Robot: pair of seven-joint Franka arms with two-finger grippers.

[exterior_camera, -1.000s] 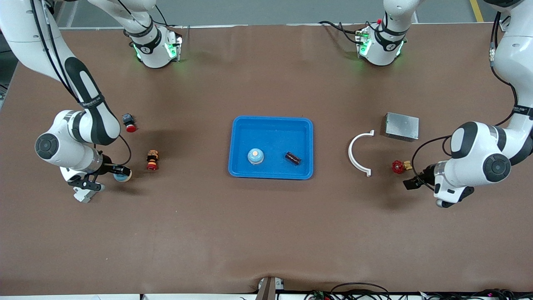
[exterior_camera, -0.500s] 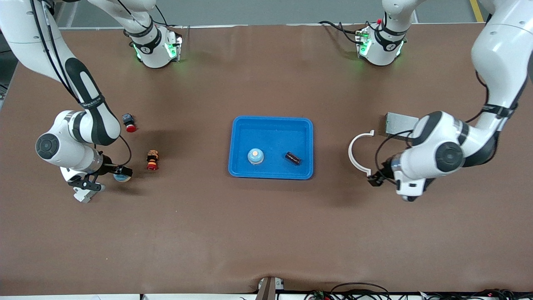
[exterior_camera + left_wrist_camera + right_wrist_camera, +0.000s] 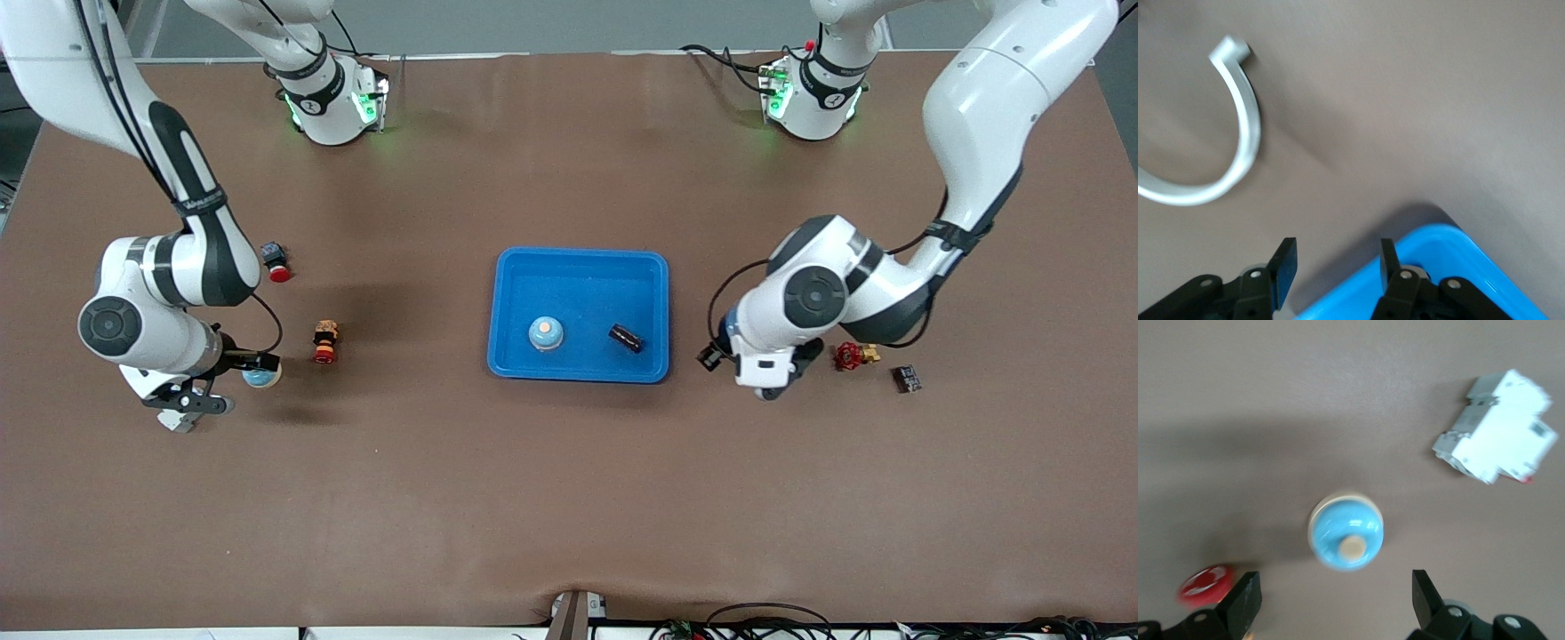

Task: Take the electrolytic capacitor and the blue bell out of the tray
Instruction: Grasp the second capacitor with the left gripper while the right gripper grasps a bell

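You see the blue tray in the middle of the counter. A blue bell and the dark capacitor lie in it, a little apart. Your left gripper hangs partly open with nothing in it, over the tray's edge. Your right gripper is spread wide, over a second blue bell on the counter. Its fingertips are in view.
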